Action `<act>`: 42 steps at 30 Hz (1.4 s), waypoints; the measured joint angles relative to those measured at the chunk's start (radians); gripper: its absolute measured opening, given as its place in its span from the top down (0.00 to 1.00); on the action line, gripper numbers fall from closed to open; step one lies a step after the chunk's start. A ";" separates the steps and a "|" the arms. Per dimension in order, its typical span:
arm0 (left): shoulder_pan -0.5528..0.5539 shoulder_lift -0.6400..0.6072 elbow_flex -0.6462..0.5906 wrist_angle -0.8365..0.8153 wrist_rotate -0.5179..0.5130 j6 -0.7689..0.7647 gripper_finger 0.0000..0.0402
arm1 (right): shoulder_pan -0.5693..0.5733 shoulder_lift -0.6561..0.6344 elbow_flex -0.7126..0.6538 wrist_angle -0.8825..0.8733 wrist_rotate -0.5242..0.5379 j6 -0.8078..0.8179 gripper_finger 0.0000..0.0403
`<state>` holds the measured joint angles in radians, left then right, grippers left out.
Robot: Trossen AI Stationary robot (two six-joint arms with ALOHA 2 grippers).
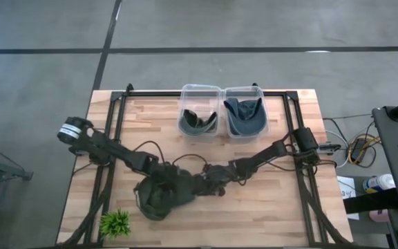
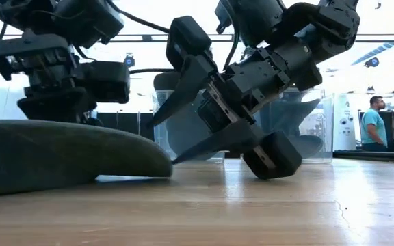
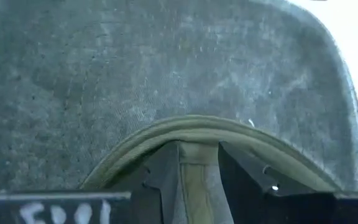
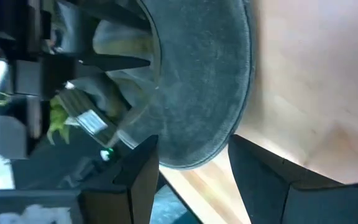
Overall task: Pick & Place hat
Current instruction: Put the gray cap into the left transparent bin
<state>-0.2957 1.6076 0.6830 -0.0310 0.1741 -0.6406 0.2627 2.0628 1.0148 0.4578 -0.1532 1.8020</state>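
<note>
1. We see a wooden table [image 1: 268, 207] with both dark arms reaching toward its near middle.
2. On it, toward the near left, lies a dark grey-green hat [image 1: 159, 197], its brim flat on the wood in the low view [image 2: 60, 160].
3. At the far edge stand two clear bins side by side: the left bin [image 1: 199, 93] holds a dark hat, the right bin [image 1: 244, 93] another.
4. Our left gripper [image 1: 175, 185] is on the hat; in its wrist view the fingers [image 3: 241, 171] stand apart over the olive inner band of the hat [image 3: 191, 134], so it does not grip the hat yet.
5. Our right gripper [image 1: 207, 181] stands just beside the hat's brim edge [image 4: 204, 93], its fingers [image 4: 263, 171] spread apart with the brim between them, not closed on it.
6. A small green plant [image 1: 115, 223] sits at the near left corner.
7. A person [image 2: 373, 126] stands far behind the table.
</note>
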 joint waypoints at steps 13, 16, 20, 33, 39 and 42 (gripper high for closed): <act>0.032 0.109 0.031 0.091 -0.006 0.029 0.71 | 0.016 -0.027 0.006 -0.152 -0.023 0.004 0.54; 0.035 0.111 0.032 0.112 -0.034 0.028 0.71 | 0.019 -0.028 0.006 -0.167 -0.011 0.008 0.54; 0.037 0.110 0.032 0.109 -0.056 0.028 0.71 | 0.021 -0.029 0.007 -0.182 -0.012 0.008 0.54; 0.038 0.112 0.027 0.257 -0.018 0.110 0.71 | 0.009 -0.031 0.005 -0.180 0.151 0.015 0.64; 0.038 0.076 0.026 0.233 -0.016 0.182 0.71 | 0.016 -0.042 0.002 -0.167 0.211 -0.040 0.88; 0.039 0.009 0.035 0.141 -0.023 0.225 0.71 | 0.015 -0.062 -0.001 -0.175 0.269 -0.126 0.96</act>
<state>-0.2569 1.6168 0.7177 0.1096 0.1506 -0.4159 0.2773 2.0007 1.0142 0.2828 0.1158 1.6763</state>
